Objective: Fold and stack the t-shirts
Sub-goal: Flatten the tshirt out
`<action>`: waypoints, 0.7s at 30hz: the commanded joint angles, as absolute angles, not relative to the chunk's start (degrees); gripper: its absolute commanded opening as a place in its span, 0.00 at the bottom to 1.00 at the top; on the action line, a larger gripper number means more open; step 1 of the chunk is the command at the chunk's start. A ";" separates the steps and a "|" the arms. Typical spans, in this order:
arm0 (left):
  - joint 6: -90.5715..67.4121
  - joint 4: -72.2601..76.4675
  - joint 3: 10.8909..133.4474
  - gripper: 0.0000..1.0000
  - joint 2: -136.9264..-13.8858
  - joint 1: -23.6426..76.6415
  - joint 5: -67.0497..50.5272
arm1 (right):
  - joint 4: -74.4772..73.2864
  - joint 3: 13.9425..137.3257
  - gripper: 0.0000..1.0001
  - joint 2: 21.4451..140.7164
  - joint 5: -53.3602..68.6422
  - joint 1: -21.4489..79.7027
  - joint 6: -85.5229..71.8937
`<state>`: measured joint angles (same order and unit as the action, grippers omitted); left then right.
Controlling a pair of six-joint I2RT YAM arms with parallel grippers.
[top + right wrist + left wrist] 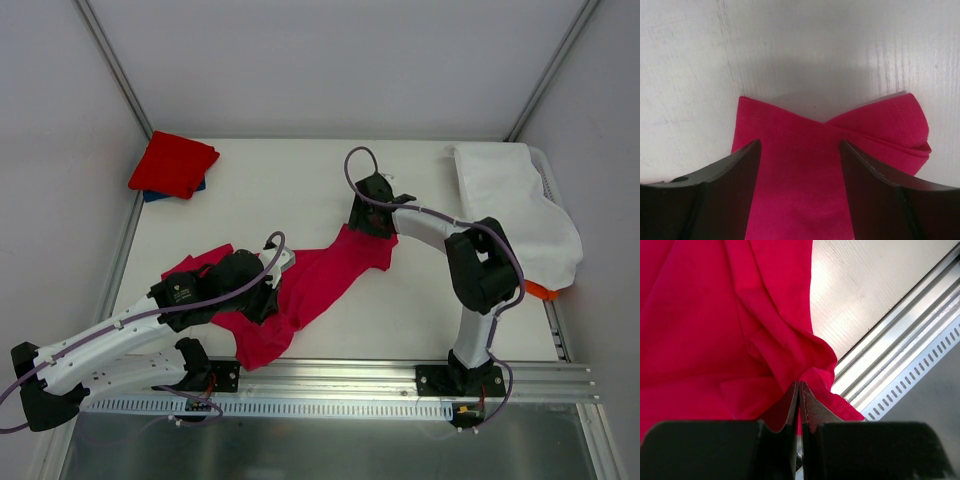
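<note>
Left arm point(120, 335) stretched low and forward, left gripper point(799, 386) pinched tight on shirt point(700, 315), right arm point(480, 270) bent high, right gripper point(800, 147) facing down, jaws apart.

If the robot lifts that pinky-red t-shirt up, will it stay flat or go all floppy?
Probably floppy: the crimson-pink cloth t-shirt bunches into soft folds where the left pincer pinches it. It looks thin, so a push would probably wrinkle it, not slide it.

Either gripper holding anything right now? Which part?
Left gripper is shut on a bunched fold of the crimson-pink t-shirt, beside its hemmed edge. Right gripper is open astride a far corner, gripping nothing.
</note>
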<state>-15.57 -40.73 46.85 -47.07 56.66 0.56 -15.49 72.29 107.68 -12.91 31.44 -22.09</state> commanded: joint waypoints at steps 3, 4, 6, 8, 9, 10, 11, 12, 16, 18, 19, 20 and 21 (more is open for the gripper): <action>-15.29 -38.94 46.05 0.00 -46.32 56.78 1.67 | -15.29 72.77 0.59 109.25 -13.89 31.90 -23.20; -15.29 -38.94 46.05 0.00 -46.32 56.78 1.67 | -15.12 72.77 0.56 109.34 -13.71 31.90 -23.12; -15.29 -38.85 46.05 0.00 -46.32 56.69 1.67 | -14.94 72.86 0.41 109.86 -13.27 31.90 -22.85; -15.29 -38.94 45.97 0.00 -46.23 56.69 1.76 | -14.68 72.95 0.25 110.30 -13.01 31.82 -22.68; -15.29 -38.94 45.97 0.00 -46.32 56.69 1.84 | -14.68 73.12 0.19 110.56 -12.83 31.82 -22.76; -15.38 -39.02 45.97 0.00 -46.23 56.60 1.85 | -14.68 73.12 0.15 110.74 -12.83 31.90 -22.76; -15.29 -38.94 45.97 0.00 -46.32 56.60 1.85 | -14.68 73.13 0.07 110.92 -12.75 31.90 -22.76; -15.29 -38.94 45.97 0.00 -46.32 56.60 1.85 | -14.68 73.13 0.04 110.92 -12.74 31.90 -22.76; -15.29 -38.85 45.88 0.00 -46.84 56.34 1.50 | -15.12 73.30 0.01 111.09 -13.09 31.90 -22.94; -15.21 -38.85 45.88 0.00 -47.11 56.25 1.41 | -15.55 73.65 0.02 111.27 -13.27 31.90 -23.03; -15.21 -38.76 45.88 0.00 -47.28 56.16 1.32 | -15.99 73.74 0.03 111.36 -13.53 31.90 -23.03; -15.21 -38.76 45.88 0.00 -47.29 56.16 1.32 | -16.00 73.74 0.03 111.36 -13.54 31.90 -23.03; -15.21 -38.76 45.88 0.00 -47.37 56.08 1.32 | -16.17 73.74 0.03 111.27 -13.71 31.90 -23.03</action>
<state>-15.57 -39.68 46.11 -47.20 56.53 0.56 -15.05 72.40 110.32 -12.84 31.62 -22.44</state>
